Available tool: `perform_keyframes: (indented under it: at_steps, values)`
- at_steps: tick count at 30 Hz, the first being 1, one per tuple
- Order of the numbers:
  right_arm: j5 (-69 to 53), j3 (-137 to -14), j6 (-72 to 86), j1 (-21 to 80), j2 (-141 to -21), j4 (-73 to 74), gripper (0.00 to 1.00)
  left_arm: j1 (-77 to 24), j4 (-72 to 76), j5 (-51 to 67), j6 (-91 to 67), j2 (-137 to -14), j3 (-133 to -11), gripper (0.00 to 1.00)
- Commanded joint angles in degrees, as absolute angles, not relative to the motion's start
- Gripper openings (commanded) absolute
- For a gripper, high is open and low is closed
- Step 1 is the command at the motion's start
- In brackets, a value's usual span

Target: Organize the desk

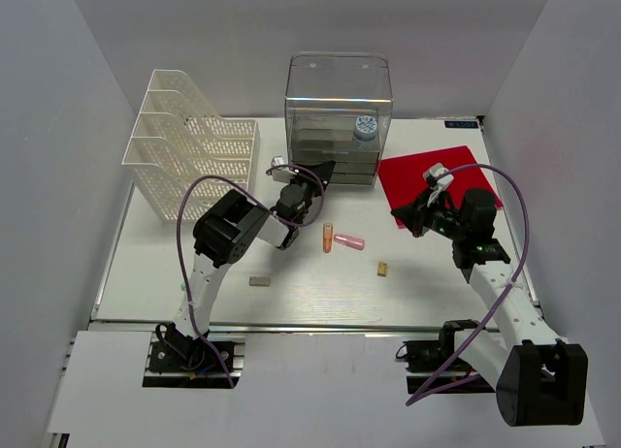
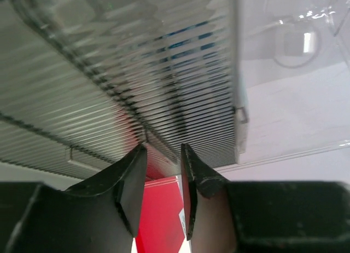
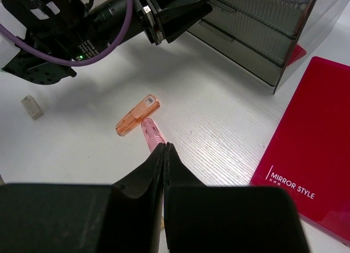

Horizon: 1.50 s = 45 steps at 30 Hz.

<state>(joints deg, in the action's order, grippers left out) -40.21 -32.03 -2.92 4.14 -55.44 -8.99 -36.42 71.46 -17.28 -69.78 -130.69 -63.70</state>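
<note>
The white desk (image 1: 194, 273) holds an orange tube (image 1: 328, 238) and a pink tube (image 1: 350, 242) side by side at its middle. They also show in the right wrist view, orange (image 3: 136, 115) and pink (image 3: 150, 132). My left gripper (image 1: 323, 170) is open and empty, its tips close to the lower drawers of the clear drawer box (image 1: 338, 99). In the left wrist view the gripper (image 2: 163, 149) faces the ribbed drawer fronts (image 2: 136, 72). My right gripper (image 1: 402, 220) is shut and empty; in its wrist view (image 3: 165, 146) the tips hang just over the pink tube's near end.
A red booklet (image 1: 437, 172) lies right of the drawer box, under my right arm. A white mesh file rack (image 1: 189, 147) stands at the back left. A small grey block (image 1: 258, 281) and a small tan piece (image 1: 382, 269) lie nearer the front. A round blue-white item (image 1: 365, 128) sits inside the box.
</note>
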Motion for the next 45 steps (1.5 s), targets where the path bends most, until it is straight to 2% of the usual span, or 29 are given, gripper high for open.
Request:
perform_keyframes:
  at_steps: [1, 7, 19, 27, 32, 45]
  values:
    - [-39.5, -31.9, -3.7, 4.1, -54.6, -11.0, 0.00, -36.0, 70.8, -18.5, -71.1, -131.0, -65.5, 0.40]
    - [-39.2, -31.7, -3.7, 4.0, -54.5, -11.0, 0.00, -36.0, 70.7, -19.1, -71.8, -131.7, -65.4, 0.36]
    - [-38.5, -31.6, -4.4, 4.0, -54.4, -10.9, 0.00, -36.0, 71.5, -20.2, -72.0, -132.7, -66.7, 0.38]
    - [-38.3, -31.6, -4.6, 4.0, -54.7, -10.8, 0.00, -36.0, 73.7, -19.9, -72.9, -133.1, -65.8, 0.09]
    - [-38.1, -31.6, -4.7, 3.9, -54.8, -10.8, 0.00, -36.0, 75.0, -19.2, -73.7, -132.9, -64.9, 0.00]
    - [-37.1, -31.3, -5.5, 3.8, -54.1, -10.5, 0.00, -37.1, 80.1, -14.7, -74.0, -128.3, -55.2, 0.00]
